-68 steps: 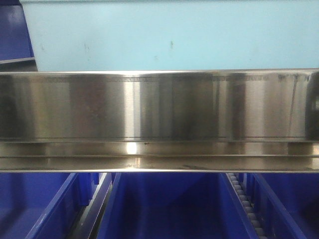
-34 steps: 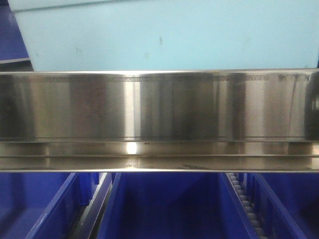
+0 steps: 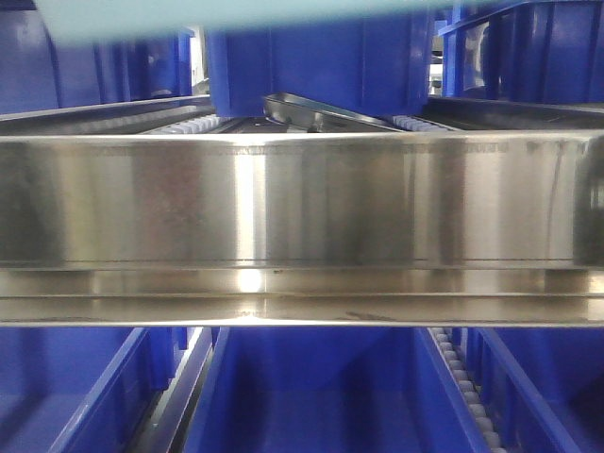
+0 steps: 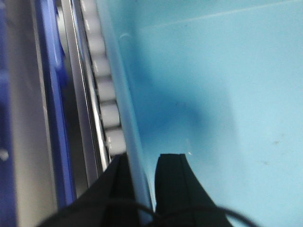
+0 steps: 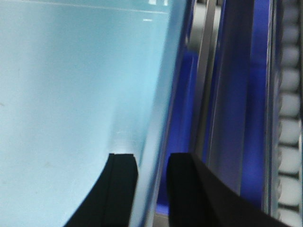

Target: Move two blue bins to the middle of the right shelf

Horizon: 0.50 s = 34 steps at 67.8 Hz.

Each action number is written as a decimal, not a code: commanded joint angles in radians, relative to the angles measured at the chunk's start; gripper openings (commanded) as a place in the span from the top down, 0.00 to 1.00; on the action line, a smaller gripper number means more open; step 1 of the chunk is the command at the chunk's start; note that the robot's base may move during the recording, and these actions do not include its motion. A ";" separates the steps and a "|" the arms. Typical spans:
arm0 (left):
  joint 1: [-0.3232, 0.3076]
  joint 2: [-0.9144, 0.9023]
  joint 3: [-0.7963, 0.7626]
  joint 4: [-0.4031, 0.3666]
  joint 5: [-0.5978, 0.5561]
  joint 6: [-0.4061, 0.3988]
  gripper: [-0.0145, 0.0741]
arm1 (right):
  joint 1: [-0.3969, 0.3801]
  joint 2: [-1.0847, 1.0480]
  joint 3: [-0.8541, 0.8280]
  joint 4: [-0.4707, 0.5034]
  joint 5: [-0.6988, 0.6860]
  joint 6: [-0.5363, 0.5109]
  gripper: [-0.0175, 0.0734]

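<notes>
The pale light-blue rectangular plastic bin (image 3: 236,14) hangs above the broad brushed-steel front rail (image 3: 302,198). Dark blue plastic crates (image 3: 321,57) stand behind the rail. The left gripper (image 4: 144,161) straddles the bin's left wall, 1 finger inside and 1 outside, with a white roller track (image 4: 102,80) just left of that wall. The right gripper (image 5: 151,158) straddles the right wall likewise.
</notes>
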 commanded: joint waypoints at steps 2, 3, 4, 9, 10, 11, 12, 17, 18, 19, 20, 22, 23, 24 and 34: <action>-0.005 -0.043 -0.090 -0.047 -0.002 0.004 0.96 | -0.004 -0.011 -0.067 -0.041 -0.018 0.019 0.98; -0.005 -0.043 -0.107 -0.047 -0.002 -0.003 0.96 | -0.004 -0.013 -0.074 -0.041 -0.017 0.019 0.98; -0.005 -0.043 -0.118 -0.047 -0.002 -0.007 0.96 | -0.004 -0.013 -0.081 -0.041 -0.017 0.019 0.98; -0.005 -0.043 -0.167 -0.047 -0.002 -0.009 0.96 | -0.004 -0.017 -0.103 -0.041 -0.017 0.019 0.98; -0.005 -0.043 -0.176 -0.047 -0.002 -0.009 0.96 | -0.004 -0.017 -0.105 -0.041 -0.017 0.019 0.98; -0.005 -0.043 -0.185 -0.047 -0.002 -0.009 0.96 | -0.004 -0.019 -0.107 -0.041 -0.017 0.019 0.98; -0.005 -0.043 -0.194 -0.047 -0.002 -0.009 0.96 | -0.004 -0.019 -0.110 -0.041 -0.017 0.019 0.98; -0.005 -0.043 -0.224 -0.047 -0.002 -0.009 0.96 | -0.004 -0.019 -0.115 -0.041 -0.017 0.019 0.98; -0.005 -0.043 -0.227 -0.047 -0.002 -0.009 0.96 | -0.004 -0.019 -0.115 -0.041 -0.017 0.019 0.98; -0.005 -0.043 -0.227 -0.047 -0.002 -0.009 0.96 | -0.004 -0.019 -0.115 -0.041 -0.017 0.019 0.98; -0.005 -0.043 -0.227 -0.047 -0.002 -0.009 0.96 | -0.004 -0.019 -0.115 -0.041 -0.017 0.019 0.98; -0.005 -0.043 -0.227 -0.047 -0.002 -0.009 0.96 | -0.004 -0.019 -0.115 -0.041 -0.017 0.019 0.98; -0.005 -0.043 -0.227 -0.047 -0.002 -0.009 0.96 | -0.004 -0.019 -0.115 -0.041 -0.017 0.019 0.98; -0.005 -0.043 -0.227 -0.047 -0.002 -0.009 0.96 | -0.004 -0.019 -0.115 -0.041 -0.017 0.019 0.98; -0.005 -0.038 -0.227 -0.047 -0.002 -0.009 0.96 | -0.004 -0.019 -0.114 -0.041 -0.023 0.019 0.98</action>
